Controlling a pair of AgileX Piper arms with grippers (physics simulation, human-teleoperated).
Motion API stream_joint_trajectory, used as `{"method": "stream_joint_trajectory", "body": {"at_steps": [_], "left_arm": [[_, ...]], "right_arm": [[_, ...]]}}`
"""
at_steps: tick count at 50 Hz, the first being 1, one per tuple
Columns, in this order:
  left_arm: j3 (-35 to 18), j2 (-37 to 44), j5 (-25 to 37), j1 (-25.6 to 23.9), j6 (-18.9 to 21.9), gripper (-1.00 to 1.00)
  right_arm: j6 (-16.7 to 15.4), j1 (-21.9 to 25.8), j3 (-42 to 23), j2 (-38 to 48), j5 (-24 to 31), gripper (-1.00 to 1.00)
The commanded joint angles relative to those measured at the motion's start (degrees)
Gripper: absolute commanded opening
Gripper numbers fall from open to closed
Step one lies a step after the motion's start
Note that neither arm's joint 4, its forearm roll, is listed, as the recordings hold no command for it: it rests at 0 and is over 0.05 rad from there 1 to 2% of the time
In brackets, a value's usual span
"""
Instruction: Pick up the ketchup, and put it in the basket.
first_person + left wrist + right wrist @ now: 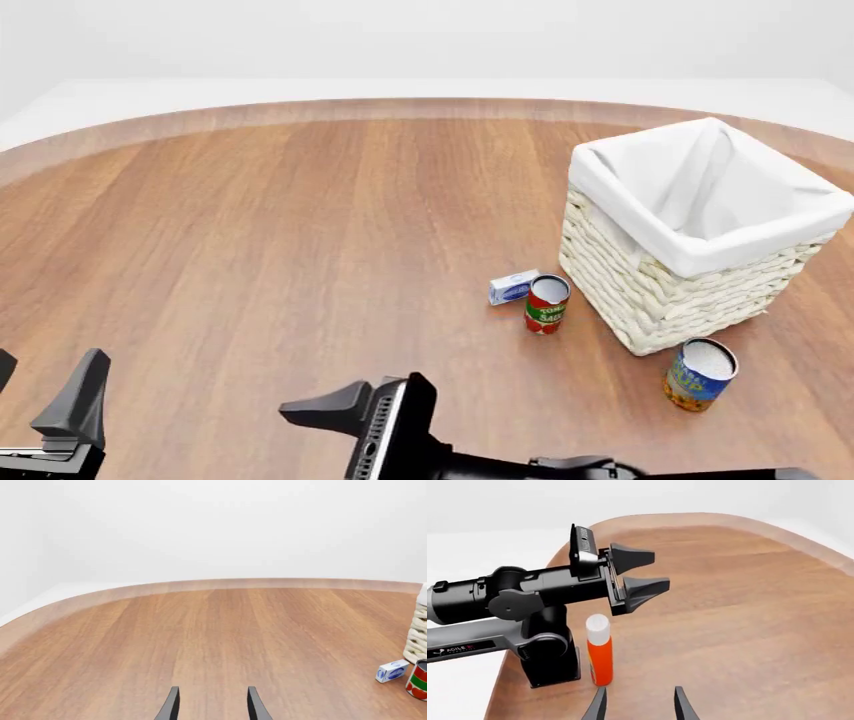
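The ketchup (599, 652) shows only in the right wrist view: a red-orange bottle with a white cap, standing upright on the table beside the left arm's base. My right gripper (639, 702) is open, a short way back from the bottle, with nothing between its fingers. In the front view the right gripper (334, 405) lies low at the bottom centre, pointing left. My left gripper (660, 571) is open and empty, held above the bottle; it also appears as left gripper (212, 705) and left gripper (40, 385). The basket (627, 160), cream wicker with a white liner, stands at the right.
A red-and-green can (546, 303) and a small blue-and-white box (513, 287) sit just left of the basket. A blue-and-orange can (699, 374) stands in front of it. The left arm's base (547, 655) is right beside the ketchup, near the table's edge.
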Motion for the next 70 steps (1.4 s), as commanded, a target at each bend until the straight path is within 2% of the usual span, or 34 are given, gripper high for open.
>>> {"method": "stream_joint_trajectory", "body": {"at_steps": [1,15,24,25,28,32,39,45,46,58,59,64,70], "left_arm": [[0.0,0.0,0.0,0.0,0.0,1.0],[0.0,0.0,0.0,0.0,0.0,1.0],[0.0,0.0,0.0,0.0,0.0,1.0],[0.0,0.0,0.0,0.0,0.0,1.0],[0.0,0.0,0.0,0.0,0.0,1.0],[0.0,0.0,0.0,0.0,0.0,1.0],[0.0,0.0,0.0,0.0,0.0,1.0],[0.0,0.0,0.0,0.0,0.0,1.0],[0.0,0.0,0.0,0.0,0.0,1.0],[0.0,0.0,0.0,0.0,0.0,1.0],[0.0,0.0,0.0,0.0,0.0,1.0],[0.0,0.0,0.0,0.0,0.0,1.0],[0.0,0.0,0.0,0.0,0.0,1.0]], "right_arm": [[0.6,1.8,-2.9,2.0,2.4,1.0],[2.2,3.7,-5.9,4.2,4.2,1.0],[4.7,4.9,-7.5,5.4,5.1,1.0],[6.0,5.6,-7.6,5.3,5.1,1.0],[7.3,6.7,-8.3,5.3,5.6,1.0],[6.8,6.9,-9.2,5.5,6.4,1.0],[9.4,8.1,-10.2,5.8,6.9,1.0],[10.1,8.1,-10.9,6.5,7.3,1.0],[11.8,8.8,-11.5,7.1,7.5,1.0],[13.4,9.0,-13.0,8.6,8.2,1.0],[14.7,8.9,-13.5,9.4,8.5,1.0],[15.8,8.5,-14.6,10.4,9.5,1.0],[16.2,7.7,-16.2,11.7,10.9,1.0]]}}
